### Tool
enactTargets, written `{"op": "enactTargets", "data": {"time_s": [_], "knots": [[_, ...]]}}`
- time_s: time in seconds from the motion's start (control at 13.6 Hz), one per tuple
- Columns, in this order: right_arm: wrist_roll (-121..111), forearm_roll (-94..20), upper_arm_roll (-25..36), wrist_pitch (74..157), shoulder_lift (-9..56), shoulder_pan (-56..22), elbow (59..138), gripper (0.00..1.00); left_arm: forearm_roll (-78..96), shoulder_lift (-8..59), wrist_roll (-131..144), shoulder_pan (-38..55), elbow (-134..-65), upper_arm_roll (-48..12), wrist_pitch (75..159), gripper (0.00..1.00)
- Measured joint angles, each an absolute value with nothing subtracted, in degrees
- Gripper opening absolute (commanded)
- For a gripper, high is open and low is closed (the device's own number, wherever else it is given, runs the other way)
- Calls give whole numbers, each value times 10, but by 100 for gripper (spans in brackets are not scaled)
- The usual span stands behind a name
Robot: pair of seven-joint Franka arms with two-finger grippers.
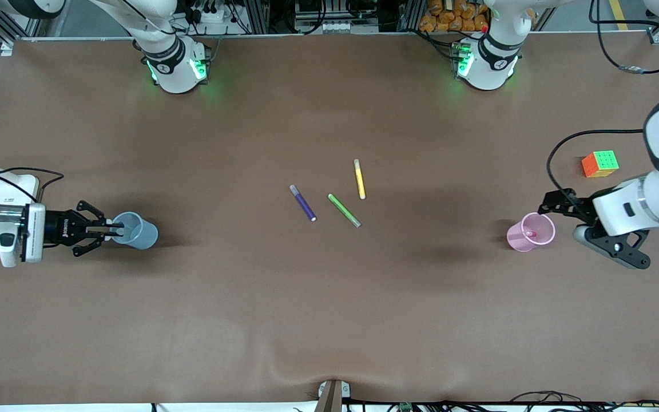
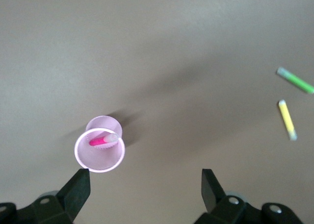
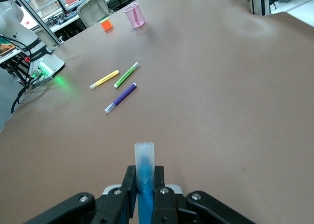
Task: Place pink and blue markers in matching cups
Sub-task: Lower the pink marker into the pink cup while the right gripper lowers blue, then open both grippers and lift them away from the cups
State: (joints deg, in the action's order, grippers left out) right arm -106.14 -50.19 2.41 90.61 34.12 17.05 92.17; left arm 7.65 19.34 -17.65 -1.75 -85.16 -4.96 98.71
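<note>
At the right arm's end of the table, the blue marker (image 3: pixel 144 172) is clamped between the closed fingers of the right gripper (image 1: pixel 113 230), held over the blue cup (image 1: pixel 135 230). Mid-table, purple (image 1: pixel 302 202), green (image 1: pixel 344 210) and yellow (image 1: pixel 359 178) markers are laid out. Toward the left arm's end, the pink marker (image 2: pixel 103 140) is seen inside the pink cup (image 2: pixel 99 150), with the left gripper (image 2: pixel 145 185) spread wide and empty just beside it. A puzzle cube (image 1: pixel 599 163) is set farther from the camera.

Matt brown cloth table (image 1: pixel 329 320), translucent plastic pink cup (image 1: pixel 538 237), glossy markers (image 1: pixel 344 210)
</note>
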Motion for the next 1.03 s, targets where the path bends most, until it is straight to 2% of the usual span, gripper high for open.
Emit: {"op": "enactTargets", "data": {"time_s": [0.29, 0.37, 0.44, 0.51, 1.03], "knots": [[-1061, -487, 24, 908, 354, 171, 921, 1, 28, 193, -13, 12, -848, -50, 984, 100], [-1061, -481, 25, 909, 354, 171, 921, 16, 9, 192, 4, 25, -845, -50, 984, 100], [-1061, -478, 25, 909, 355, 171, 921, 55, -1, 189, 14, 36, -842, -50, 984, 100], [-1061, -477, 25, 909, 355, 171, 921, 100, -9, 182, 21, 43, -839, -49, 983, 100], [-1045, -474, 25, 908, 366, 174, 916, 100, 3, 136, 15, 12, -809, -38, 961, 100]]}}
